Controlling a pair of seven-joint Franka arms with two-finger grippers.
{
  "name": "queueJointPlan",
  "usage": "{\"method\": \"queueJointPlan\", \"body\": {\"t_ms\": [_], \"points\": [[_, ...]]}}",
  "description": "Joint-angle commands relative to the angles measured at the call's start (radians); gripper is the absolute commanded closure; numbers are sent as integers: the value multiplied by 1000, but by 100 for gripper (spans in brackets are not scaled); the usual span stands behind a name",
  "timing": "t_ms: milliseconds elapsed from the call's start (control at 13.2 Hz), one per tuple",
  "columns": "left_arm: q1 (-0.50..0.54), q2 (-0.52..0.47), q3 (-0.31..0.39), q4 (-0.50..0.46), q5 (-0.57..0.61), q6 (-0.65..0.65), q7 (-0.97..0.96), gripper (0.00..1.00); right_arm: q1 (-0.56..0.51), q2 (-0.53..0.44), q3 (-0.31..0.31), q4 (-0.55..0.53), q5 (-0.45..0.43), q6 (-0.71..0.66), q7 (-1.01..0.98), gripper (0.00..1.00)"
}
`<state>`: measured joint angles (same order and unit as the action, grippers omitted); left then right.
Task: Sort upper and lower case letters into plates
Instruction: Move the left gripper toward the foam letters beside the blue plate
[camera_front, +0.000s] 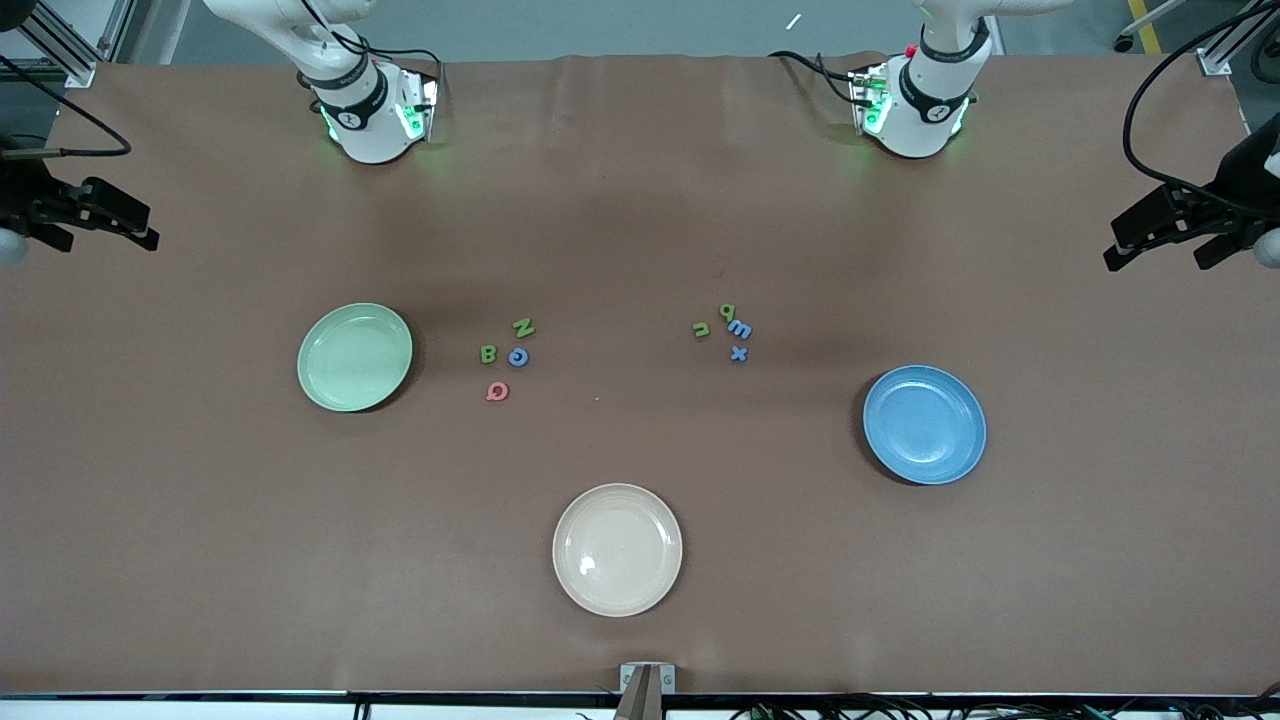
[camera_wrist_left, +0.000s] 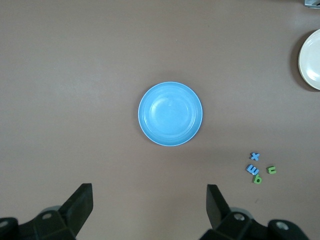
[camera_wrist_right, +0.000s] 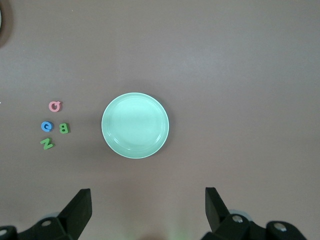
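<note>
The mint green plate (camera_front: 355, 357) lies toward the right arm's end of the table, and the blue plate (camera_front: 924, 424) toward the left arm's end. Both are empty. Beside the green plate lie upper case letters: green N (camera_front: 523, 327), green B (camera_front: 488, 354), blue G (camera_front: 518, 356), pink Q (camera_front: 497, 391). Near the blue plate lie lower case letters: green u (camera_front: 701, 329), green q (camera_front: 728, 312), blue m (camera_front: 740, 329), blue x (camera_front: 738, 353). My left gripper (camera_wrist_left: 149, 187) hangs open high above the table, looking down on the blue plate (camera_wrist_left: 170, 114). My right gripper (camera_wrist_right: 148, 191) hangs open high above the green plate (camera_wrist_right: 135, 125).
A cream-beige plate (camera_front: 617, 549) sits empty nearer the front camera, midway between the two other plates. The two arm bases (camera_front: 370, 110) (camera_front: 915, 105) stand along the table's edge farthest from the front camera. Brown table surface surrounds the plates and letters.
</note>
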<state>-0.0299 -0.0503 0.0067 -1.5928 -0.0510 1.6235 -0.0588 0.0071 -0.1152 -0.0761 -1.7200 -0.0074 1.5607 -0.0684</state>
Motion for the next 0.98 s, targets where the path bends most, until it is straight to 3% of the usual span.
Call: {"method": "queueJointPlan", "body": {"t_ms": [0, 453, 680, 906], "points": [[-2, -6, -8, 5, 0, 6, 11, 0, -7, -31, 7, -32, -14, 22, -8, 0], [-7, -2, -48, 11, -12, 6, -10, 0, -7, -32, 7, -32, -2, 24, -10, 0], [-5, 10, -164, -13, -15, -4, -99, 0, -7, -34, 7, -33, 1, 19, -10, 0], [-7, 78, -353, -33, -9, 4, -327, 0, -6, -34, 7, -33, 1, 19, -10, 0]]}}
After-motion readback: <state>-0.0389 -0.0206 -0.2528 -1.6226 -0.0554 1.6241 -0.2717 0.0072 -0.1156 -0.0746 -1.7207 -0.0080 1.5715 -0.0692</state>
